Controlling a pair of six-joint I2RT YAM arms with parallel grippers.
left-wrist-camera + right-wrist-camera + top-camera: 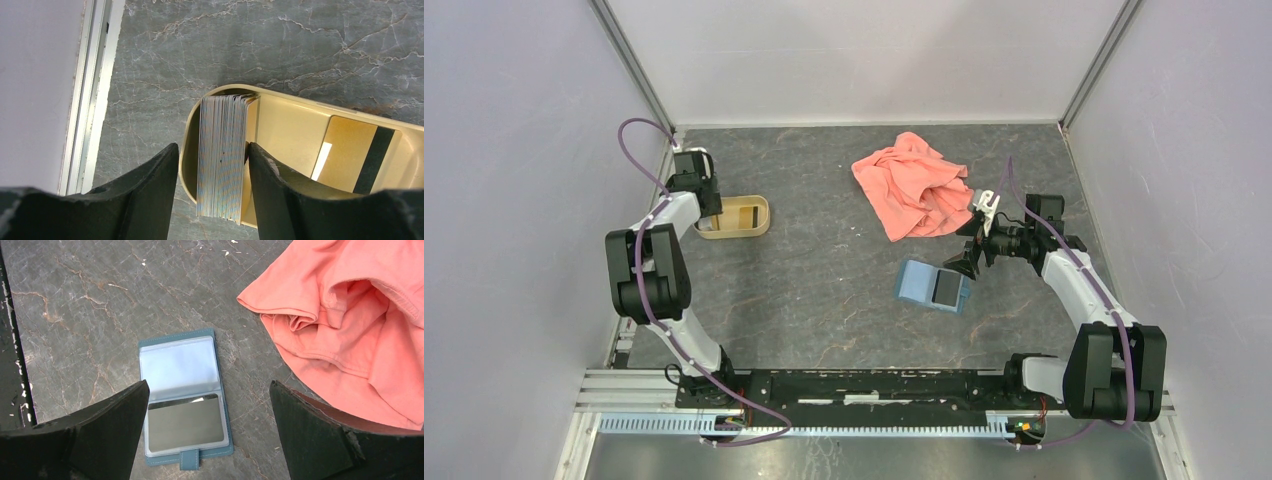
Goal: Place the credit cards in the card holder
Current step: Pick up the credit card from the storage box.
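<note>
A stack of credit cards (222, 155) stands on edge at the left end of a tan oval tray (290, 130). One more orange-gold card with a dark stripe (357, 155) lies flat in the tray. My left gripper (212, 146) straddles the stack and the tray's end wall. Its right finger (270, 180) touches the stack inside the tray; its left finger (150, 185) is outside, apart from the wall. The teal-blue card holder (182, 390) lies open on the table with a grey card in its near sleeve. My right gripper (209, 385) hangs wide open above it, holding nothing.
A salmon-pink cloth (914, 185) lies crumpled at the back right, just beyond my right gripper (969, 262). The tray (759, 225) sits at the table's left side near the metal wall rail (90, 100). The card holder (932, 286) lies right of centre.
</note>
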